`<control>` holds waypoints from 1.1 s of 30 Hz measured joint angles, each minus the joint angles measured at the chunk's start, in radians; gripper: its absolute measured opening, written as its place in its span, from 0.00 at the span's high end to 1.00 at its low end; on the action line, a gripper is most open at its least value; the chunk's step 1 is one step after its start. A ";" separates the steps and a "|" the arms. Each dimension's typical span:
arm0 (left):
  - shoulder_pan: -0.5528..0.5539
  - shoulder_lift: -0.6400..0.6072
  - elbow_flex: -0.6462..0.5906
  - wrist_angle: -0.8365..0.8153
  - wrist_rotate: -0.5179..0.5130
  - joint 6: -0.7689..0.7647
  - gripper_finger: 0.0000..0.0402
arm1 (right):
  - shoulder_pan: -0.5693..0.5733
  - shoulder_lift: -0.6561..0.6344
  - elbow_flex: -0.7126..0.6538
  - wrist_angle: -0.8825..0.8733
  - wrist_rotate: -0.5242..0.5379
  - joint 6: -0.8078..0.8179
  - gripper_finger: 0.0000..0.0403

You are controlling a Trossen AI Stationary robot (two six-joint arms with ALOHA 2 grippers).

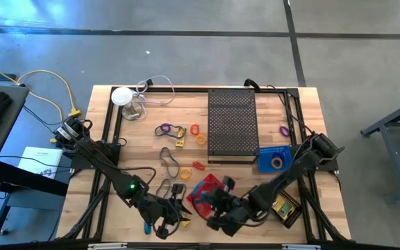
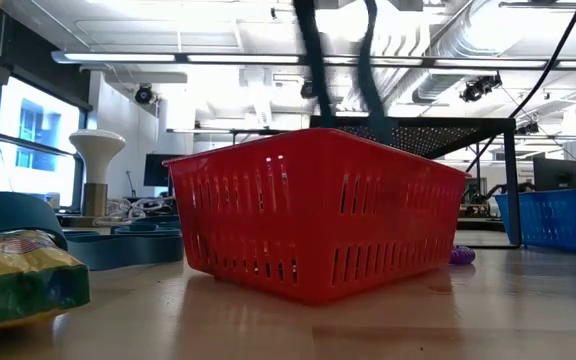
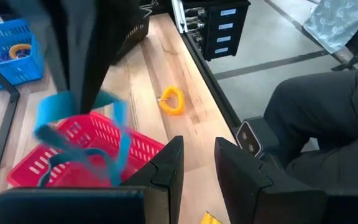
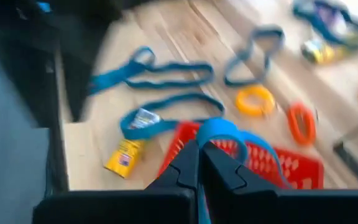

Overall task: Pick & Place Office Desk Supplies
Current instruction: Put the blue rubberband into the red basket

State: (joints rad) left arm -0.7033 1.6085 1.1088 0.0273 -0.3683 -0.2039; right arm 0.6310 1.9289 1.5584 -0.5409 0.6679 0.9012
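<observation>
Claws work at the bench's (image 1: 304, 111) near edge. Right claw (image 4: 199, 163) is pinched closed on a blue elastic loop (image 4: 229, 134), hanging it just above the red basket (image 4: 260, 163). Beyond it lie a yellow packet (image 4: 124, 155), orange rings (image 4: 255, 99) and more blue loops (image 4: 166, 74). Left claw (image 3: 197, 165) stands slightly parted, gripping nothing, beside the basket.

The pale planked wooden table (image 1: 137, 149) looks smooth and matt; on it, the red slotted plastic basket (image 2: 313, 210) is glossy, and beside that the black perforated metal tray (image 1: 231, 125) is dull.
</observation>
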 joint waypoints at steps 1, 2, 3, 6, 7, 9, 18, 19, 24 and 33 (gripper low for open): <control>0.000 0.000 0.000 0.000 0.000 0.004 0.79 | -0.006 0.005 -0.003 -0.020 -0.008 0.035 0.99; 0.000 0.000 0.000 0.000 0.000 0.005 0.79 | -0.008 0.009 -0.006 -0.048 -0.016 0.059 0.99; 0.000 0.000 0.000 0.000 0.000 0.004 0.79 | -0.012 0.013 -0.008 -0.073 -0.023 0.077 0.99; 0.000 0.000 0.000 0.000 0.000 -0.015 0.79 | -0.038 0.030 -0.004 -0.087 -0.073 0.121 0.99; 0.000 0.000 0.000 0.000 0.000 -0.028 0.79 | -0.044 0.039 -0.005 -0.095 -0.088 0.125 0.99; -0.001 0.000 0.000 -0.002 0.001 -0.057 0.79 | -0.064 0.064 -0.006 -0.094 -0.120 0.124 0.99; -0.062 0.000 0.000 -0.004 0.002 -0.101 0.79 | -0.123 0.110 -0.006 -0.113 -0.230 0.116 0.99; -0.071 0.000 0.000 -0.004 0.003 -0.101 0.79 | -0.125 0.109 -0.005 -0.116 -0.232 0.121 0.99; -0.102 0.000 0.000 -0.003 0.000 -0.103 0.79 | -0.141 0.110 -0.006 -0.159 -0.304 0.142 0.99; -0.138 0.000 0.000 -0.003 -0.001 -0.150 0.79 | -0.177 0.174 -0.005 -0.184 -0.390 0.112 0.99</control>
State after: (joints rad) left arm -0.8415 1.6085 1.1088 0.0246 -0.3694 -0.3539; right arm 0.4538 2.1025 1.5529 -0.7244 0.2779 1.0136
